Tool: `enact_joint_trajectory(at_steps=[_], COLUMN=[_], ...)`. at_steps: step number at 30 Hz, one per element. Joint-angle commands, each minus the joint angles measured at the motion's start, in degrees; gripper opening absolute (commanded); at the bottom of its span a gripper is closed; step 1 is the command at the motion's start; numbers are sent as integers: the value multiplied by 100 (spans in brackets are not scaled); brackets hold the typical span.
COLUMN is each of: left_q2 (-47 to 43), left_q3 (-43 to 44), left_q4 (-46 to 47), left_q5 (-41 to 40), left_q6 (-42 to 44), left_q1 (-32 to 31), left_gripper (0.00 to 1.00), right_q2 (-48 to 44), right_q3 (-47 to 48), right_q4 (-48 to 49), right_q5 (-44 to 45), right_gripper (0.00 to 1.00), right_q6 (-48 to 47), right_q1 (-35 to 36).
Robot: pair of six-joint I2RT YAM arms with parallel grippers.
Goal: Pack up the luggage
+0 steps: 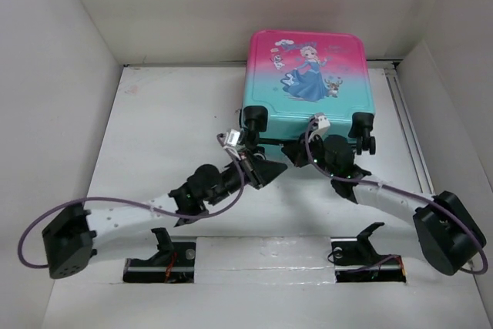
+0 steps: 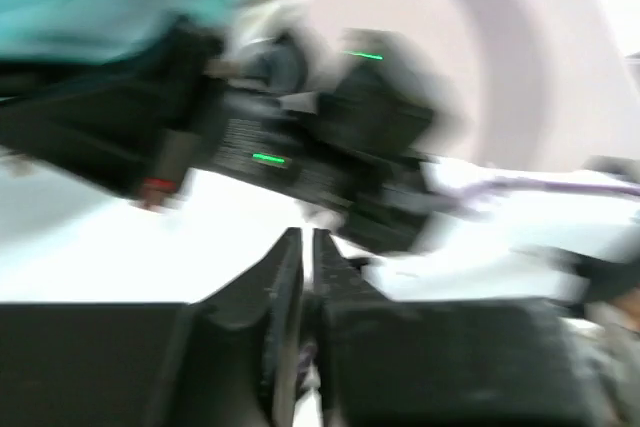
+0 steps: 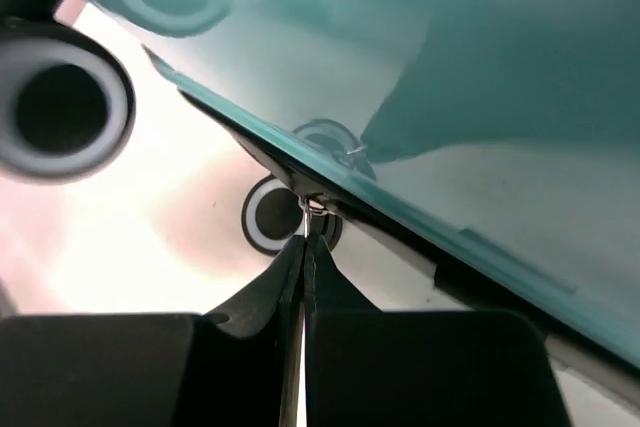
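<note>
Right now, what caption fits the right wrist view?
Right gripper pinching the zipper pull at the edge of the teal suitcase.

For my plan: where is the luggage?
Top view: the luggage lies closed, right of centre by the table's far edge, wheels toward the arms, the right hand at its near edge.

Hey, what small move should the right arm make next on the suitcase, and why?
Probably draw the right gripper slowly along the dark seam. It looks shut on the small metal zipper pull at the edge of the luggage, which lies closed, so it likely needs unzipping before anything can be packed.
</note>
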Motion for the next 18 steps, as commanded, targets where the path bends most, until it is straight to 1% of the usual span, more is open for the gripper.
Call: enact_joint_trajectory(at_steps=[1, 3, 4, 5, 6, 7, 8, 9, 10, 11, 12, 13, 14, 15, 18], left_q2=[-919, -1244, -1307, -1360, -1421, -1561, -1615, -1615, -1615, -1563, -1493, -1414, -1230, -1150, -931], left_q3=[-255, -405, -405, -405, -318, -213, -81, 242, 402, 525, 622, 806, 860, 861, 799], left_q4=[245, 26, -228, -317, -431, -850, -1159, -1501, -1809, -2300, -2435, -2567, -2742, -2744, -2333], left_q5=[-246, -439, -588, -642, -712, -834, -1262, -1457, -1599, -1678, -1601, -1600, -1504, -1242, -671], left_q6=[46, 46, 99, 186, 265, 353, 519, 573, 574, 574, 643, 644, 644, 714, 714], left_q1=[-141, -141, -141, -141, -141, -141, -141, -54, 129, 253, 376, 482, 639, 711, 773], left_gripper=[0, 0, 0, 0, 0, 0, 0, 0, 4, 15, 32, 69, 80, 84, 88], right_q2=[-282, -510, -659, -826, -1202, -1388, -1573, -1749, -2055, -2206, -2347, -2618, -2760, -2918, -3639], right_q3=[436, 586, 586, 586, 517, 429, 167, 25, -124, -256, -518, -625, -713, -836, -890], right_q4=[707, 215, -292, -454, -604, -710, -772, -772, -772, -903, -904, -1008, -1114, -1437, -2175], right_q5=[-2069, -2441, -2504, -2504, -2504, -2504, -2504, -2391, -2338, -2276, -2206, -2127, -2126, -1944, -1784], right_gripper=[0, 0, 0, 0, 0, 0, 0, 0, 0, 0, 0, 0, 0, 0, 0], right_q6=[-79, -395, -396, -449, -449, -397, -283, -282, -230, -229, -169, -168, -168, -168, -168], right_q1=[-682, -1035, -1176, -1378, -1458, -1511, -1564, -1564, -1564, -1564, -1617, -1617, -1687, -1818, -2187])
